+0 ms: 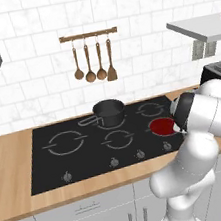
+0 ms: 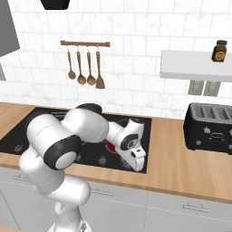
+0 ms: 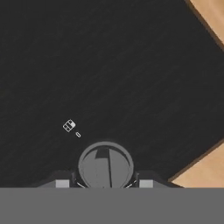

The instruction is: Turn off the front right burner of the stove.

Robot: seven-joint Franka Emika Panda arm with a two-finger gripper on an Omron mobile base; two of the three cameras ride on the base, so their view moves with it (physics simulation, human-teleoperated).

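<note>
One stove (image 1: 88,151) lies in the counter (image 1: 9,164). It has five ring zones, one of them red (image 1: 161,125). Four knobs (image 1: 113,161) show along its near edge in the left base view. One pot (image 1: 108,112) stands at the far side. Four wooden utensils (image 1: 93,62) hang from one rail (image 1: 88,34). One toaster (image 2: 209,128) stands at the right, and one jar (image 2: 219,50) sits on one shelf (image 2: 190,70).

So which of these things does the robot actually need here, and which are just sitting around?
Needed: stove, front right burner glowing red, round knob, gripper.
Just there: saucepan, toaster, hanging wooden utensils, jar on shelf.
</note>
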